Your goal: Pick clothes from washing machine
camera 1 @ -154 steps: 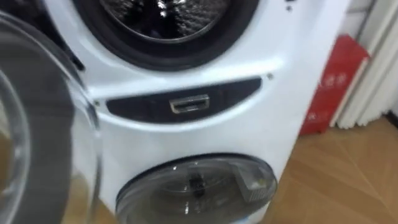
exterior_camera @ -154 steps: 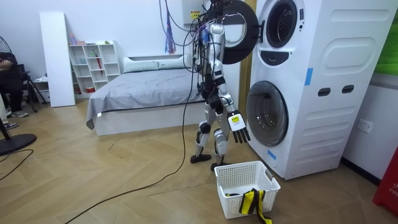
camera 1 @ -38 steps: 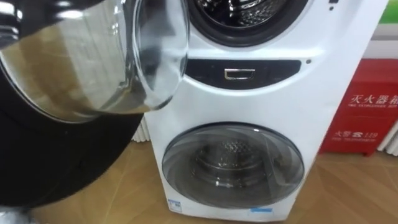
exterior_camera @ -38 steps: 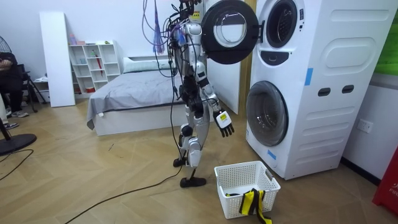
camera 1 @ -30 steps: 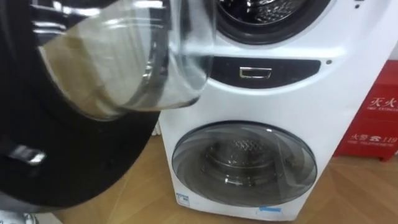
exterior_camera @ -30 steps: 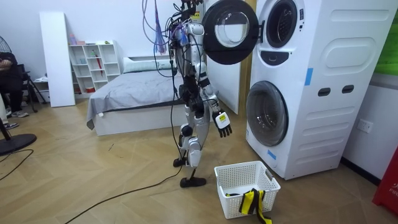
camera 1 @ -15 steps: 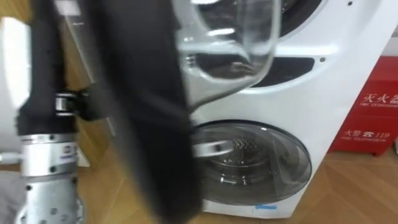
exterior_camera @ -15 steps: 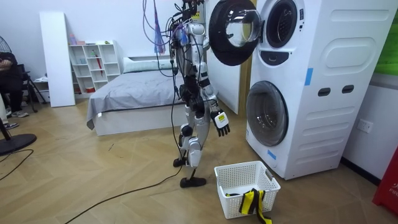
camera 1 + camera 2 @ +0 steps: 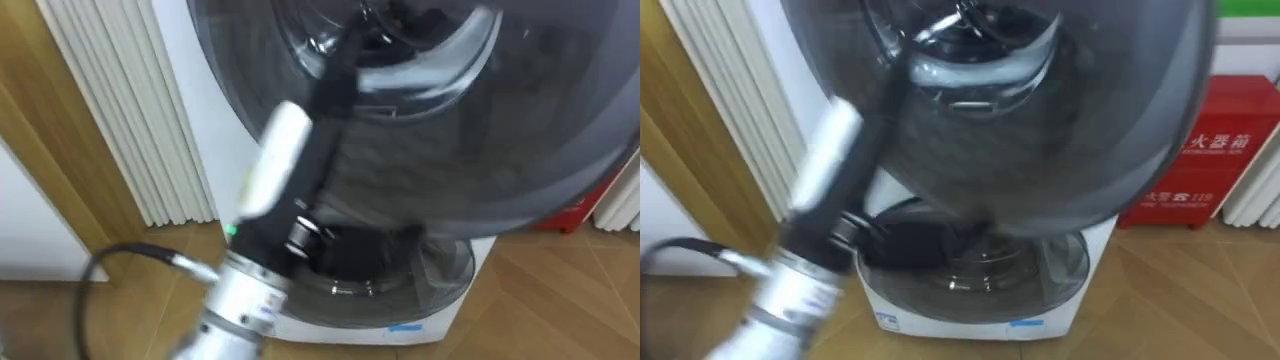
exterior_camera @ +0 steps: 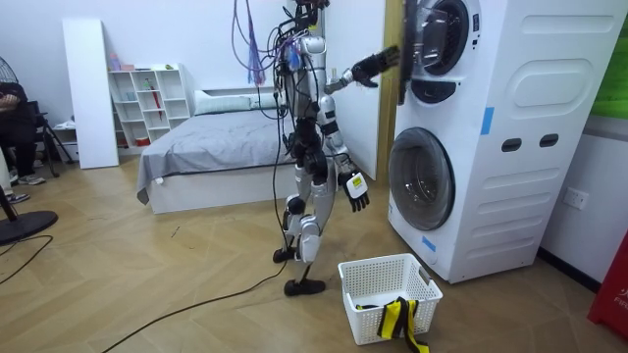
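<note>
Black-rimmed glass door (image 9: 1090,120) ajar on white washing machine (image 10: 510,196)
Left hand (image 10: 378,61) reached its rim (grip unclear) — right hand (image 10: 355,189) hung slack-fingered.

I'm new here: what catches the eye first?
The big dark door looms close before the robot's head, its left arm reaching up to it. In the room view the left hand is at the door's edge; a white basket stands on the floor by the washer.

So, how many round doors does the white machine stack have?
2: the upper door, standing partly open at the top, and the lower door, shut, directly below it.
</note>
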You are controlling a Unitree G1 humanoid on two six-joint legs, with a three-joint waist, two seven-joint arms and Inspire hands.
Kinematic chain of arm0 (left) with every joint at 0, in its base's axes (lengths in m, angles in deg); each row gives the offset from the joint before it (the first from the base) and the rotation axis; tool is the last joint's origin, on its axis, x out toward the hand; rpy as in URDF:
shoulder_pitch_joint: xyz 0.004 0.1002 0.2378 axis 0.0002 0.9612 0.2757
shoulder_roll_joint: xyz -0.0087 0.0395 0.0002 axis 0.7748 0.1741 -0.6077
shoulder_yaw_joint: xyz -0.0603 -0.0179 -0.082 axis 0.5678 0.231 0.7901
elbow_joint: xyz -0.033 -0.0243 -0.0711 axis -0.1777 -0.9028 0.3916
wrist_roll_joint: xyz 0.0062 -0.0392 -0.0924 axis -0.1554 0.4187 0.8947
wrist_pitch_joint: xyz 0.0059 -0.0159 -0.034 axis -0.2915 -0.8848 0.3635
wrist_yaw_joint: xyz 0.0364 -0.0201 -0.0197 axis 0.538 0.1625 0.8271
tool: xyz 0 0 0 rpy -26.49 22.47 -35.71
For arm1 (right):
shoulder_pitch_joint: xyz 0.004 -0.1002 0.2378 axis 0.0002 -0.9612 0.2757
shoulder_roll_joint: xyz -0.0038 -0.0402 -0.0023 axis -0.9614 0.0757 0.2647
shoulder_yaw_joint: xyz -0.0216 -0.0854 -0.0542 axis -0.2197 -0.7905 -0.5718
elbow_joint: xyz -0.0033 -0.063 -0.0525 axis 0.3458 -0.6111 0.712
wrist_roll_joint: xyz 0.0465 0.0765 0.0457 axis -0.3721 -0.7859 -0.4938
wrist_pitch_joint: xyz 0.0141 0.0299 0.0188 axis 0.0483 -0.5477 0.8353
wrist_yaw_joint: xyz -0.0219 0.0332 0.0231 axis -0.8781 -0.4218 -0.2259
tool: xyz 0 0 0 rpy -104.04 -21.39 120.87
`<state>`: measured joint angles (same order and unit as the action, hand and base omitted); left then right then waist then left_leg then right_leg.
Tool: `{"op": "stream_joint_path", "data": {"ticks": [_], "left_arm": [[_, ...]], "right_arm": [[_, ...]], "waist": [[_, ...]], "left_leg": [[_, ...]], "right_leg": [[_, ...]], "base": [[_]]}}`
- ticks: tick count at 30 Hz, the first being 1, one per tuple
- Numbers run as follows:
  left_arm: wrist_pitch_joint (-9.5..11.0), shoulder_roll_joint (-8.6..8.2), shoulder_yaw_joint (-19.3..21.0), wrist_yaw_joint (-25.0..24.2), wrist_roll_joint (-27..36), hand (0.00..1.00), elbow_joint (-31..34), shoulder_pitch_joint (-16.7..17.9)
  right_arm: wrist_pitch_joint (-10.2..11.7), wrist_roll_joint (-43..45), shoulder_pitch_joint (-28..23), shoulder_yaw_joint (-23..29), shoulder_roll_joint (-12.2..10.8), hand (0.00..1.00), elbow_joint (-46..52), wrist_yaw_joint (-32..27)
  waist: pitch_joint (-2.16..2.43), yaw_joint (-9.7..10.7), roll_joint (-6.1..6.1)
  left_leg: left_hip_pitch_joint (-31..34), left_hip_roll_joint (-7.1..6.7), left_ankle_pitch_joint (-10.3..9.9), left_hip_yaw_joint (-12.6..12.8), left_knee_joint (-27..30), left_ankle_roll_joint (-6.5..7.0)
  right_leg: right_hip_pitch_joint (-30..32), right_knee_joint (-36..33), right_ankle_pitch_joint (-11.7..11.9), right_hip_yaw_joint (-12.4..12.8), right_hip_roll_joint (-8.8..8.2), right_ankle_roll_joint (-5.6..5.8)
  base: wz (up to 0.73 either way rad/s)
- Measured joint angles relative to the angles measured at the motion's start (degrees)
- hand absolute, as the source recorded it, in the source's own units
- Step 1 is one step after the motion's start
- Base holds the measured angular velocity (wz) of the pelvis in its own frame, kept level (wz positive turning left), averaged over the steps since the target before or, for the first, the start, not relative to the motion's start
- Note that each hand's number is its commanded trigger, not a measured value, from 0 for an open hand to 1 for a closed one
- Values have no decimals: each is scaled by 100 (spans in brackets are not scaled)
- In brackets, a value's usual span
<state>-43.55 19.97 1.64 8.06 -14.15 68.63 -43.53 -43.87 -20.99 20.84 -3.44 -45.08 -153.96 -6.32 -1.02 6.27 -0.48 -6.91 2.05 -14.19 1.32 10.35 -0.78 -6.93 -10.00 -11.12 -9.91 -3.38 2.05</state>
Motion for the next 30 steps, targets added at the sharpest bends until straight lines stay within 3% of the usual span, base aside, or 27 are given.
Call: {"op": "stream_joint_path", "data": {"ticks": [1, 3, 4, 5, 6, 7, 8, 10, 11, 13, 15, 18, 20, 21, 25, 29, 30], "left_arm": [[-2, 5, -222, -140, -27, 0, -191, -1], [-45, -11, -473, -315, -261, 0, -565, -5], [-93, -14, -577, -427, -357, 0, -751, -9], [-82, -2, -652, -477, -406, 0, -969, -21], [-82, 9, -649, -509, -441, 0, -1056, -34], [-75, -7, -666, -588, -459, 0, -1420, -92], [-150, -14, -708, -681, -461, 0, -1701, -79], [-289, 83, -789, -759, -450, 0, -1844, -74], [-302, 104, -785, -777, -457, 0, -1957, -62], [-300, 74, -785, -777, -538, 0, -2289, -33], [-306, 104, -721, -776, -624, 0, -2603, 31], [-256, 91, -320, -767, -627, 0, -3369, 305], [-257, 107, 144, -616, -623, 0, -4099, 658], [-253, 121, 277, -566, -620, 0, -4297, 738], [-215, 78, 1431, 24, -526, 0, -6088, 1050], [-25, 30, 2755, 851, 329, 0, -7689, 1373], [10, 31, 2919, 970, 396, 0, -7880, 1422]], "right_arm": [[-3, 0, 26, -12, -24, 0, 1, -6], [-6, 21, 63, -11, -90, 0, 27, -5], [-2, 18, 117, -13, -132, 0, 39, -2], [15, 13, 146, -23, -215, 0, 84, -5], [25, 7, 170, -37, -256, 0, 136, -3], [35, -60, 164, -131, -230, 0, 210, -26], [-22, -90, 110, -199, -185, 0, 211, -73], [-91, -156, 68, -216, -164, 0, 244, -109], [-130, -156, 68, -167, -147, 0, 258, -102], [-206, -143, 52, -136, -140, 0, 257, 20], [-251, -98, 26, -78, -130, 0, 310, 77], [-287, -99, -152, 17, -133, 0, 480, 128], [-322, -152, -263, 162, -128, 0, 497, 121], [-356, -149, -266, 246, -128, 0, 499, 121], [-406, -197, -395, 722, -96, 0, 495, 100], [-408, -197, -753, 1115, -97, 0, 537, 48], [-410, -188, -808, 1146, -94, 0, 537, 40]], "waist": [[-31, 2, 48], [-31, 79, 40], [-92, 156, 31], [-89, 189, -29], [-45, 190, 98], [-119, 383, 106], [-119, 524, 126], [-118, 623, 124], [-102, 588, 156], [-41, 421, 166], [-23, 292, 140], [-9, 149, 122], [34, 100, 142], [34, 85, 142], [51, -116, 144], [90, -393, 103], [94, -437, 89]], "left_leg": [[-63, 27, 1, -6, -44, 1], [-184, 107, 50, -218, -131, 45], [-293, 255, 94, -576, -184, 56], [-283, 384, 77, -828, -182, 31], [-223, 360, 53, -745, -153, -23], [-180, 432, -12, -620, -117, -161], [-135, 423, -9, -264, -84, -206], [133, 378, 18, 28, -197, -210], [305, 317, 93, 124, -244, -78], [208, 249, 144, 200, -195, -71], [115, 198, 143, 199, -187, -70], [-41, 196, 143, 245, -193, -70], [-145, 203, 143, 250, -196, -70], [-159, 206, 143, 251, -196, -70], [-170, 204, 141, 291, -200, -71], [-196, 224, 138, 331, -209, -74], [-233, 228, 138, 332, -211, -74]], "right_leg": [[38, -68, -1, 38, 23, 0], [230, -505, -6, 9, 74, -7], [603, -1111, -86, 1, 144, -88], [900, -687, -115, 318, 385, -365], [926, -158, 227, 385, 421, -434], [917, -48, 565, 308, 475, -376], [907, -70, 565, 403, 478, -378], [911, -44, 563, 891, 468, -373], [920, -50, 543, 1002, 454, -338], [865, -43, 549, 879, 477, -285], [729, 52, 547, 760, 445, -279], [535, 55, 540, 663, 438, -269], [433, 48, 505, 601, 441, -220], [418, 52, 504, 571, 441, -218], [387, 126, 450, 446, 440, -248], [384, 128, 369, 376, 455, -327], [378, 127, 367, 379, 461, -330]], "base": [[-44], [-54], [-75], [-88], [-56], [-7], [21], [30], [24], [1], [-10], [1], [3], [0], [-4], [0], [0]]}}
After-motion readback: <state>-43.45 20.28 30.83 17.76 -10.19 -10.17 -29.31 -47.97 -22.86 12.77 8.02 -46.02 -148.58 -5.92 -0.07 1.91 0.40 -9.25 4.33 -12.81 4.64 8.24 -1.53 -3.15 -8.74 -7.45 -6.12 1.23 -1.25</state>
